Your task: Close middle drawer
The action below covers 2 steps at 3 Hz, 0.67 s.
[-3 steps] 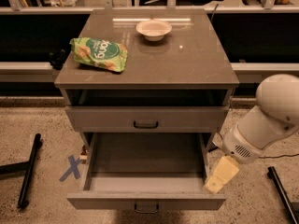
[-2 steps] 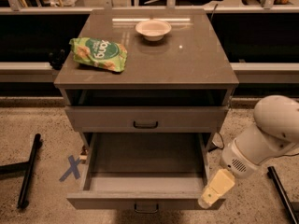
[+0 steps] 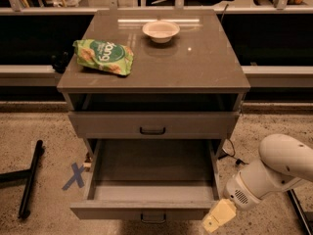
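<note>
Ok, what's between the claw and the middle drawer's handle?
Only the open middle drawer's own flat front, in the camera view. The claw hangs just off its front right corner; nothing else stands between it and the handle.

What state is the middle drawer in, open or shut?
Open: the middle drawer is pulled far out, its empty inside visible. The gripper is beside its front corner.

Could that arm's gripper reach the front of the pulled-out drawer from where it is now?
Probably yes. The gripper hangs just beside the right front corner of the open middle drawer, and nothing stands between the two.
</note>
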Motion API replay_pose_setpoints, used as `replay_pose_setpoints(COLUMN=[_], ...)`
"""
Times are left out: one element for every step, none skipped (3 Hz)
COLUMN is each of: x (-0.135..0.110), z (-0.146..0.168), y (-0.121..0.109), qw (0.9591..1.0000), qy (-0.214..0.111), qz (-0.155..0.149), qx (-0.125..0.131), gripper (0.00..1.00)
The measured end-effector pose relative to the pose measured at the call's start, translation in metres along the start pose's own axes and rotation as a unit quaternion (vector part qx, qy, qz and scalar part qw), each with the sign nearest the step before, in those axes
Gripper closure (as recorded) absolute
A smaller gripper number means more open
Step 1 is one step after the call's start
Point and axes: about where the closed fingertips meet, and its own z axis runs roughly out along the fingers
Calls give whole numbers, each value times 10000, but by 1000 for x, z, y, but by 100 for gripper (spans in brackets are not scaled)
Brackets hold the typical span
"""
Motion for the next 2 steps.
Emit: replay_pose_setpoints(x=[0, 3], z=[0, 12], y=[0, -15], qw=[10000, 9997], qy=[0, 90], qz=[0, 212], qx=[0, 66], gripper=[0, 0])
